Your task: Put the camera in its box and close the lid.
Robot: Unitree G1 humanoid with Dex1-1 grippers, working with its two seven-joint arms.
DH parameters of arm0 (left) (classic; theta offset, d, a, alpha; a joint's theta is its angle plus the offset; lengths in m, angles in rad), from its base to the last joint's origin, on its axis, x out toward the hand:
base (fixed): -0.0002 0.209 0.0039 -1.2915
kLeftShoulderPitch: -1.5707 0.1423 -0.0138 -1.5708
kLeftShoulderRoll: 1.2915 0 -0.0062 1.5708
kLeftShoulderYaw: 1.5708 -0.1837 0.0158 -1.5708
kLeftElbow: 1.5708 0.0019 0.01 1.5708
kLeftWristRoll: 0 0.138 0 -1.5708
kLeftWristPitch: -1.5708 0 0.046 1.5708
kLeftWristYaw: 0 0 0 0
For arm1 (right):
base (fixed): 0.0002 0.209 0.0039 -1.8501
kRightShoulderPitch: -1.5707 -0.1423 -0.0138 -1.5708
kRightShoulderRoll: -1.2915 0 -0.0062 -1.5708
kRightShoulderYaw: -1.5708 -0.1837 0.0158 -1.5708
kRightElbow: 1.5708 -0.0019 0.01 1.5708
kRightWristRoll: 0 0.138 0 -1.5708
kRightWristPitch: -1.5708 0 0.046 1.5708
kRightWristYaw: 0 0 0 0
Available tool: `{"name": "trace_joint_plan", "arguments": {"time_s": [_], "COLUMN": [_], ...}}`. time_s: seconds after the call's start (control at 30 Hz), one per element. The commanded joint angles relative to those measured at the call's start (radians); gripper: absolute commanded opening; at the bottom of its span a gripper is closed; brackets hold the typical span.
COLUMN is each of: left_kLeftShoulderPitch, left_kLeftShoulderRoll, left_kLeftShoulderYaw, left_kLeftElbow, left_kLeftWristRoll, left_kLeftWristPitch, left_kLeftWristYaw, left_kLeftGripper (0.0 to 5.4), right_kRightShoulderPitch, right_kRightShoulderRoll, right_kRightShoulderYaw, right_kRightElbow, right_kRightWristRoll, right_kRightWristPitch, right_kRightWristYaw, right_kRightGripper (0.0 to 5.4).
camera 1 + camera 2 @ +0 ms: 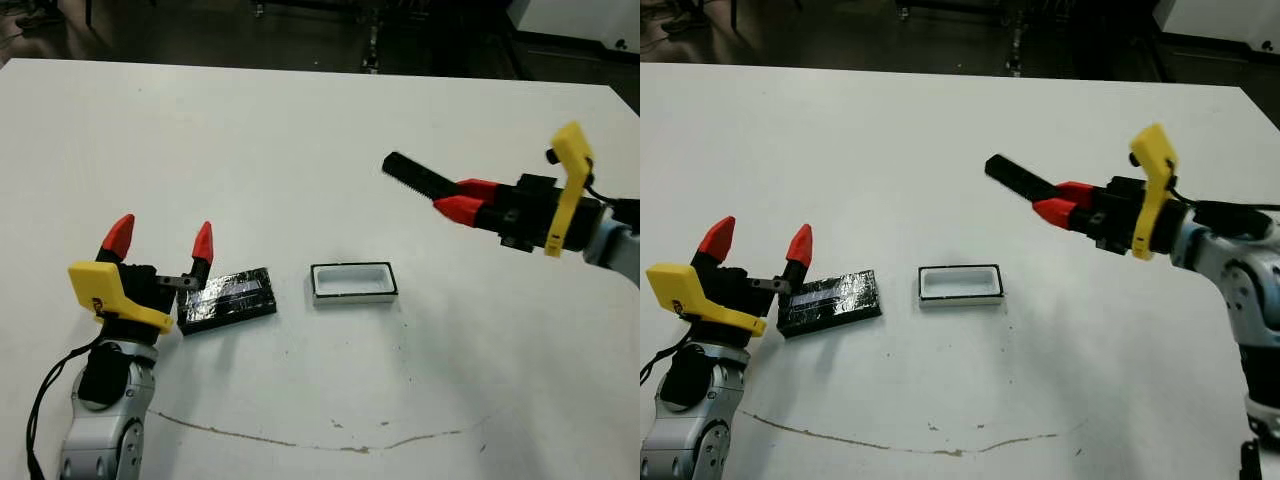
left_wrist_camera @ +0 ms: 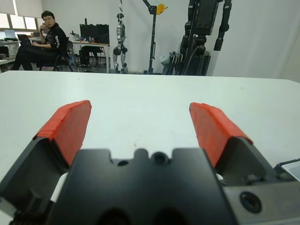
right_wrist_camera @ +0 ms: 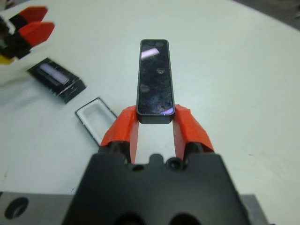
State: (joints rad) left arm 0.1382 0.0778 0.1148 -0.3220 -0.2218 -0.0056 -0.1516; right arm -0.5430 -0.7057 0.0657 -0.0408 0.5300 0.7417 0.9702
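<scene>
Holding the camera [image 3: 155, 79] clamped at one end between its red fingers, the right end effector [image 1: 462, 200] hangs above the worktop [image 1: 300, 130], well up and to the right of the box [image 1: 353, 282]. Bar sticks out past the fingertips, pointing back toward the robot's left. Right wrist view confirms the pinch: fingers closed on the near end, most of the bar's length free.

Progress, as judged from this moment:
- Camera is picked up and airborne. That step looks done.
- Box sits open on the worktop near the middle, white inside showing, nothing in it.
- Lid [image 1: 228, 298] lies flat just to the left of the box, apart from it, glossy face up with the pale strip visible. Not yet on the box.
- Left to do: carry the camera over the box, lower it in, release, then fetch the lid and seat it.

Left end effector [image 1: 160, 240] hovers just left of the lid, fingers spread wide with nothing between them. One finger shows just beside the lid's corner, but above it, not touching.

Relation of camera to target: the box lies below and to the left of the held bar, well apart from it. Bar appears angled across the box's long axis, so likely some turning is needed before it will drop in cleanly.

A seated person [image 2: 44, 40] shows far beyond the worktop in the left wrist view.
</scene>
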Motion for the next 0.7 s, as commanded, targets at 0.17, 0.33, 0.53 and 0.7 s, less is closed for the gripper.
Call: {"name": "trace_joint_plan", "arguments": {"time_s": [0.17,0.33,0.53,0.7], "left_kLeftShoulderPitch": [-0.002,-0.003,-0.002,-0.002], "left_kLeftShoulderRoll": [0.008,0.009,0.007,0.005], "left_kLeftShoulderYaw": [0.006,0.006,0.006,0.005], "left_kLeftElbow": [0.005,0.005,-0.002,0.004], "left_kLeftWristRoll": [0.001,0.005,-0.007,-0.003], "left_kLeftWristPitch": [0.003,0.003,0.015,0.007], "left_kLeftWristYaw": [0.0,0.001,0.0,0.003], "left_kLeftGripper": [5.4,5.4,5.4,5.4], "right_kRightShoulderPitch": [-0.085,-0.136,-0.182,-0.202], "right_kRightShoulderRoll": [-0.031,-0.043,-0.024,-0.007], "right_kRightShoulderYaw": [0.088,0.143,0.18,0.201], "right_kRightElbow": [0.059,0.079,0.145,0.169], "right_kRightWristRoll": [-0.091,-0.156,-0.211,-0.24], "right_kRightWristPitch": [-0.053,-0.098,-0.182,-0.222], "right_kRightWristYaw": [0.136,0.222,0.311,0.346], "right_kRightGripper": [1.64,1.64,1.64,1.64]}}
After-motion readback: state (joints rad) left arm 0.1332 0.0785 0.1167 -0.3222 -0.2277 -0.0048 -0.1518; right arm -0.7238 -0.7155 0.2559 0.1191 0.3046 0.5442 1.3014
